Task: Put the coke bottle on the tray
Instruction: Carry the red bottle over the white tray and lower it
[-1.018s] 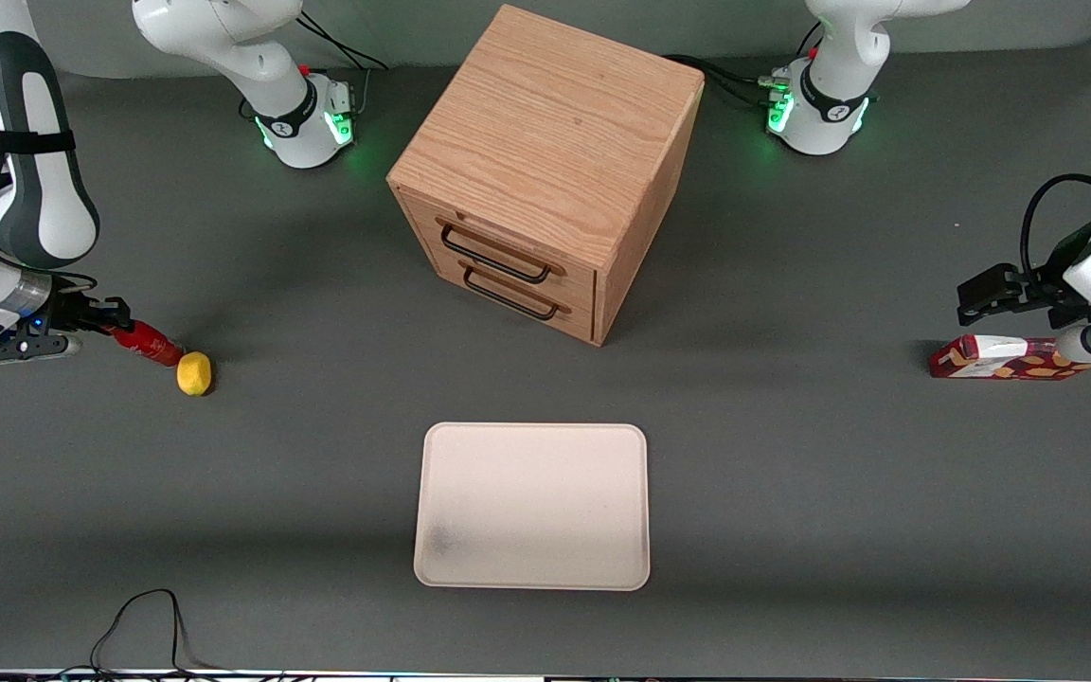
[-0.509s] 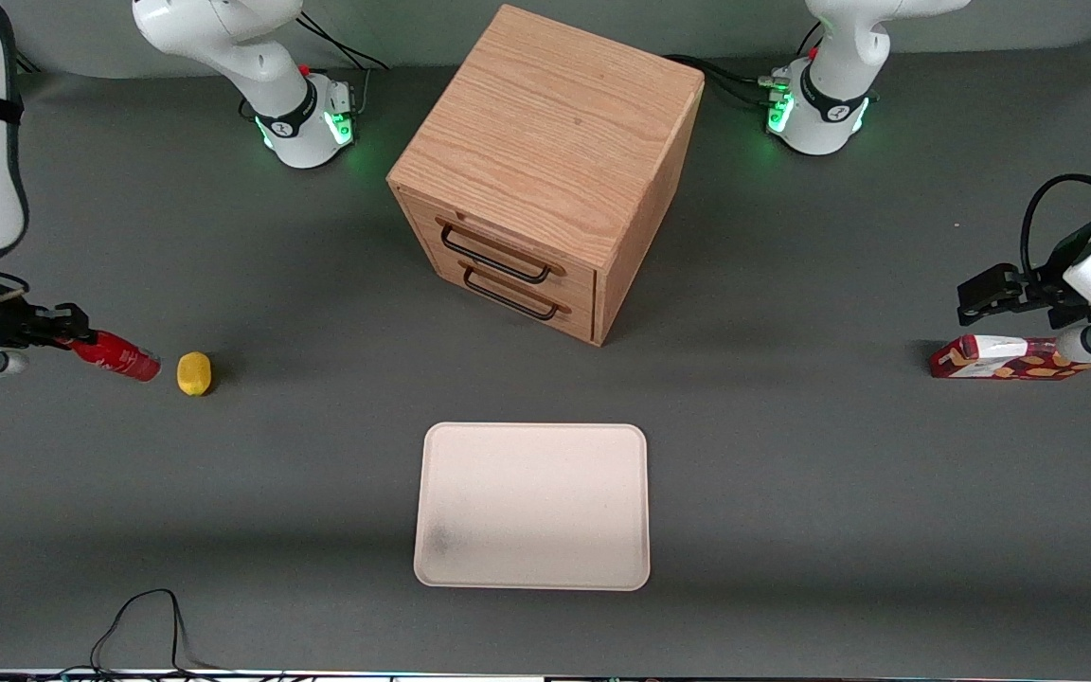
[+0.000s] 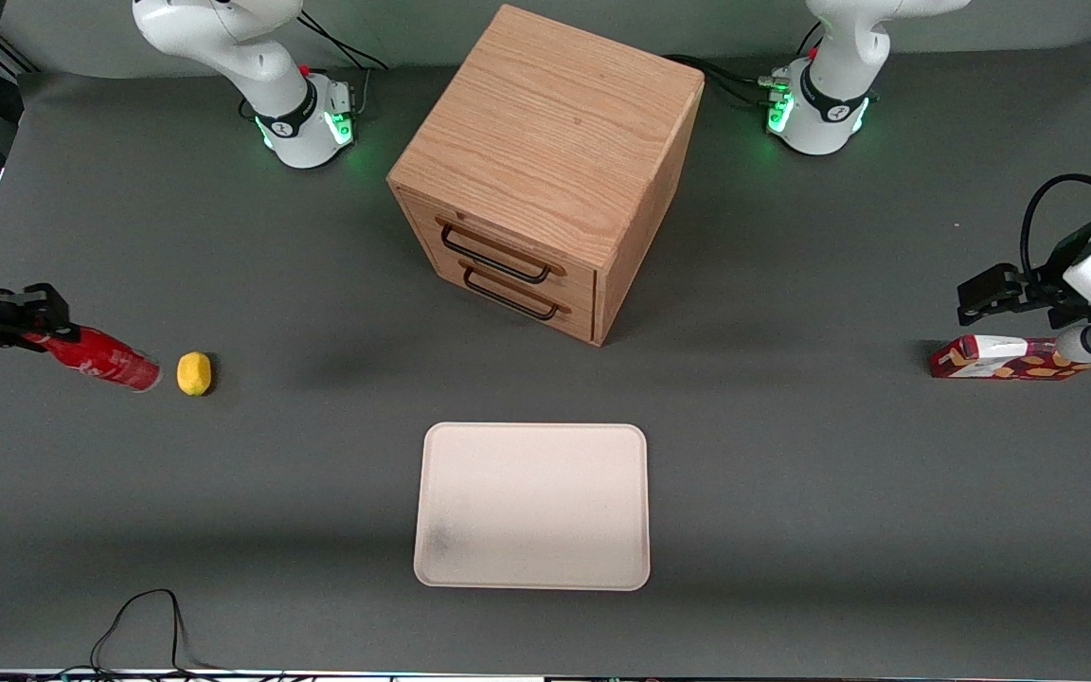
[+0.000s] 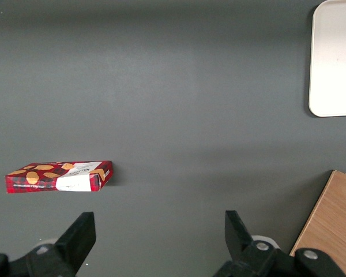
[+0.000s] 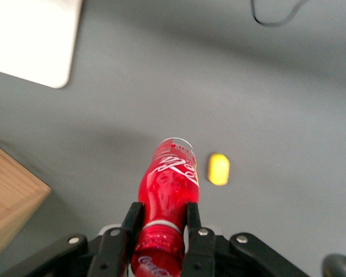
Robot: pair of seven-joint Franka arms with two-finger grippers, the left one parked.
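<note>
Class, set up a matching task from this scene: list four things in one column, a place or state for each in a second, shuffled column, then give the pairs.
1. bottle
2. lemon
3. tray
4. carton

A. at the parked arm's end of the table
B. held in the claw
C. in front of the cabinet, nothing on it
D. yellow, on the table beside the bottle

Pairs: 1-B, 2-D, 3-C, 4-A

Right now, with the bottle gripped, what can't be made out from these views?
- Front view: most of the gripper and its arm are cut off by the picture's edge; the coke bottle hides its own cap end among the fingers.
- Right wrist view: the tray is cut off by the edge, so only one corner shows.
- Lemon: too small to show surface detail.
- Left wrist view: neither bottle nor lemon appears.
</note>
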